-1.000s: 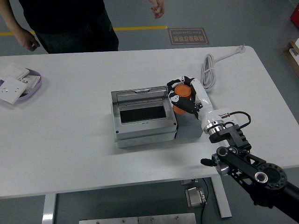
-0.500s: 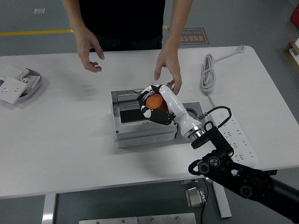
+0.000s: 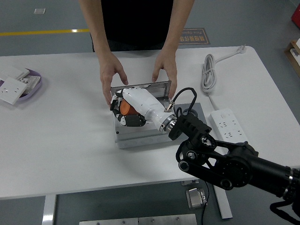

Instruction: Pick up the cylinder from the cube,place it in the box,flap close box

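My right hand (image 3: 123,108) is shut on the orange cylinder (image 3: 124,108) and holds it over the left part of the grey box (image 3: 137,138), low at its opening. The box's lid (image 3: 145,89) stands open at the back. A person's two hands (image 3: 112,76) (image 3: 165,71) rest on the box's back corners at the lid. The grey cube (image 3: 200,110) with a round hole on top stands just right of the box, partly behind my forearm. My left arm is not in view.
A white power strip (image 3: 226,125) lies right of the cube, its coiled cable (image 3: 207,71) behind it. A purple tray (image 3: 32,86) with white wall sockets sits at the far left. The person stands at the far table edge.
My right hand has carried the cylinder leftward from above the box's right side to its left part and lower. The person's hands have come down onto the box's back corners.
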